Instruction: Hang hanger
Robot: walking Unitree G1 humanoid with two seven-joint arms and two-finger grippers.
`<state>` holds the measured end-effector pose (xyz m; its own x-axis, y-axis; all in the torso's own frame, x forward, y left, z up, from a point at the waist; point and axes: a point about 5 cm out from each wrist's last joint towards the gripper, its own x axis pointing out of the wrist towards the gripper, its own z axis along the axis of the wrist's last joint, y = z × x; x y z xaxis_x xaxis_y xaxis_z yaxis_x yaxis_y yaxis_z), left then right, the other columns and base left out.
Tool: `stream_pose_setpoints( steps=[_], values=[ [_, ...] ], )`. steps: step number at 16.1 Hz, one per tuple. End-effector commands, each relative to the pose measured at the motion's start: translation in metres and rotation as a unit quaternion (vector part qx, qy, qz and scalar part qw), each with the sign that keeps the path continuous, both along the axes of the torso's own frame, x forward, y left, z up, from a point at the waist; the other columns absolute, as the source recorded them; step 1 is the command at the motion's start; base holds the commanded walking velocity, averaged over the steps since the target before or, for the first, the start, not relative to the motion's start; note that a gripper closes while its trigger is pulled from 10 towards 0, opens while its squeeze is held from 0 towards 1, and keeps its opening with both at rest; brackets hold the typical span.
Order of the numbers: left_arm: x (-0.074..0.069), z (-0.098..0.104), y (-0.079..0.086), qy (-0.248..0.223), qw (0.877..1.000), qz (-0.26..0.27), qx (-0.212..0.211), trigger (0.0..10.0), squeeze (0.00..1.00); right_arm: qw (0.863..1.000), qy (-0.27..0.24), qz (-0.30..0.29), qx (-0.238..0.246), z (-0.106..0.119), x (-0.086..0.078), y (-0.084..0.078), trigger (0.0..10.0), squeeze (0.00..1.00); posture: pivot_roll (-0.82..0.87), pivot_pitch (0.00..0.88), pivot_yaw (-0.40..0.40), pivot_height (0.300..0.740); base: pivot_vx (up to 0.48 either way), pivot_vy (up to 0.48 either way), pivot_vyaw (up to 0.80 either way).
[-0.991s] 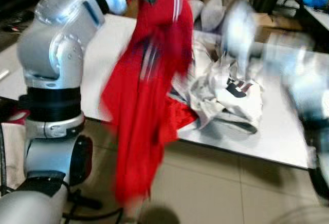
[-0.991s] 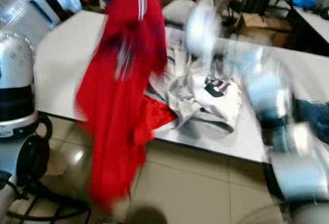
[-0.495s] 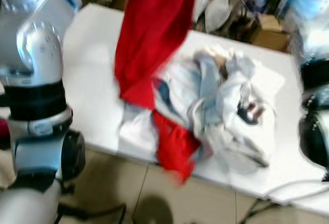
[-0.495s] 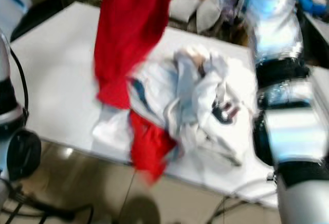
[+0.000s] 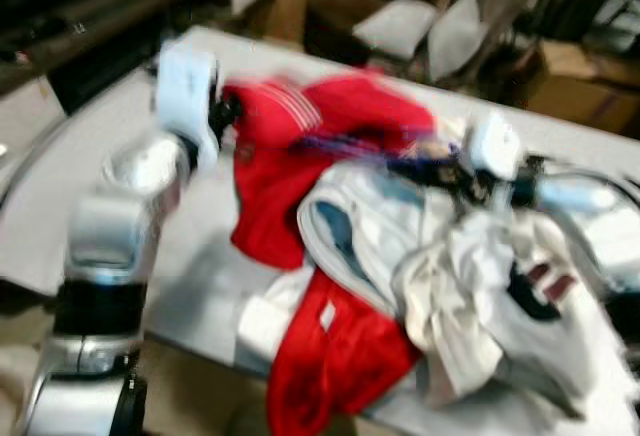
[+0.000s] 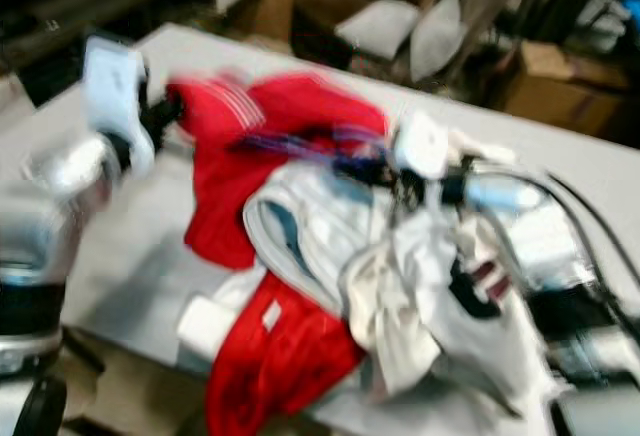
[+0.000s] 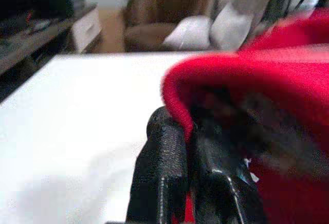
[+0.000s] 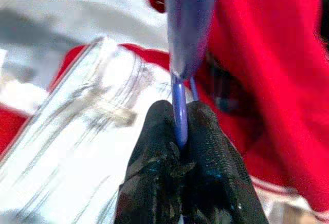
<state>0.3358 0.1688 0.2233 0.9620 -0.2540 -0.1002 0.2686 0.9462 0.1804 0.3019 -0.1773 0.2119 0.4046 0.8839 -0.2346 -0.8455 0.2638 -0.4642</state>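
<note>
Both arms reach out over the white table, and the head views are smeared. The left gripper sits at the left end of the red jacket, its two black fingers pinched together on a fold of the red cloth. The right gripper is over at the right side of the heap, its fingers clamped on the thin blue hanger, which runs from the fingertips out over the red jacket. From the head views the blue hanger shows as a blurred dark-blue line along the near edge of the jacket, between the two grippers. The jacket lies spread across the far part of a pile of white and grey clothes, with another red garment hanging over the near table edge. Pale cushions sit beyond the table's far side.
</note>
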Motion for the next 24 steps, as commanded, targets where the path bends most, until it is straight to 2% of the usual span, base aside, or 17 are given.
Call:
stream_pose_setpoints(
  steps=[1,3,7,9,11,12,13,16,18,19,20,22,23,24],
  values=[
    [0.001,0.005,-0.005,-0.02,1.0,0.003,0.023,10.0,0.0,1.0,0.01,0.028,0.006,0.006,-0.012,-0.001,10.0,0.0,0.11,0.0,-0.06,0.74,0.0,0.0,0.0],
    [0.005,-0.004,-0.006,-0.008,0.998,0.0,0.061,10.0,0.0,0.998,0.036,0.046,-0.019,0.006,-0.03,-0.006,10.0,0.0,0.1,0.0,-0.053,0.74,0.0,0.0,0.0],
    [0.015,-0.019,-0.002,0.013,0.997,-0.002,0.073,10.0,0.0,0.996,0.059,0.059,-0.032,0.021,-0.054,-0.015,10.0,0.0,0.1,0.0,-0.044,0.74,0.0,0.0,0.0],
    [0.021,-0.031,0.004,0.034,0.995,-0.002,0.094,10.0,0.0,0.996,0.065,0.057,-0.024,0.034,-0.062,-0.024,10.0,0.0,0.1,0.0,-0.034,0.74,0.0,0.0,0.0],
    [0.018,-0.045,0.008,0.063,0.991,-0.024,0.113,10.0,0.0,0.998,0.057,0.039,0.011,0.051,-0.065,-0.034,10.0,0.0,0.09,0.0,-0.027,0.74,0.0,0.0,0.0],
    [0.011,-0.056,0.009,0.082,0.99,-0.046,0.104,10.0,0.73,0.998,0.044,0.012,0.052,0.066,-0.065,-0.044,10.0,0.0,0.09,0.0,-0.023,0.74,0.0,0.0,0.0],
    [0.005,-0.062,0.008,0.089,0.989,-0.064,0.099,10.0,1.0,0.997,0.039,-0.004,0.073,0.073,-0.067,-0.052,10.0,0.0,0.09,0.0,-0.023,0.74,0.0,0.0,0.0],
    [-0.004,-0.071,0.01,0.089,0.989,-0.082,0.09,10.0,1.0,0.993,0.055,-0.026,0.099,0.08,-0.077,-0.066,10.0,0.0,0.1,0.0,-0.033,0.74,0.0,0.0,0.0],
    [-0.002,-0.064,0.012,0.065,0.992,-0.071,0.075,10.0,1.0,0.993,0.068,-0.036,0.086,0.074,-0.08,-0.067,10.0,0.0,0.1,0.0,-0.035,0.74,0.0,0.0,0.0],
    [-0.002,-0.058,0.01,0.055,0.993,-0.083,0.064,10.0,1.0,0.993,0.065,-0.042,0.092,0.071,-0.079,-0.065,10.0,0.0,0.1,0.0,-0.035,0.74,0.0,0.0,0.0],
    [-0.005,-0.052,0.004,0.043,0.99,-0.116,0.061,10.0,1.0,0.992,0.054,-0.059,0.097,0.07,-0.074,-0.065,10.0,0.0,0.1,0.0,-0.03,0.74,0.0,0.0,0.0],
    [-0.02,-0.038,-0.011,0.02,0.977,-0.204,0.059,10.0,1.0,0.984,0.031,-0.138,0.111,0.063,-0.056,-0.062,10.0,0.0,0.09,0.0,-0.029,0.74,0.0,0.0,0.0],
    [-0.032,-0.033,-0.016,0.012,0.962,-0.265,0.061,10.0,1.0,0.981,0.032,-0.153,0.119,0.058,-0.053,-0.057,10.0,0.0,0.1,0.0,-0.034,0.74,0.0,0.0,0.0],
    [-0.042,-0.027,-0.017,0.006,0.952,-0.302,0.056,10.0,1.0,0.974,0.04,-0.181,0.131,0.053,-0.047,-0.053,10.0,0.0,0.1,0.0,-0.034,0.74,0.0,0.0,0.0]
  ],
)
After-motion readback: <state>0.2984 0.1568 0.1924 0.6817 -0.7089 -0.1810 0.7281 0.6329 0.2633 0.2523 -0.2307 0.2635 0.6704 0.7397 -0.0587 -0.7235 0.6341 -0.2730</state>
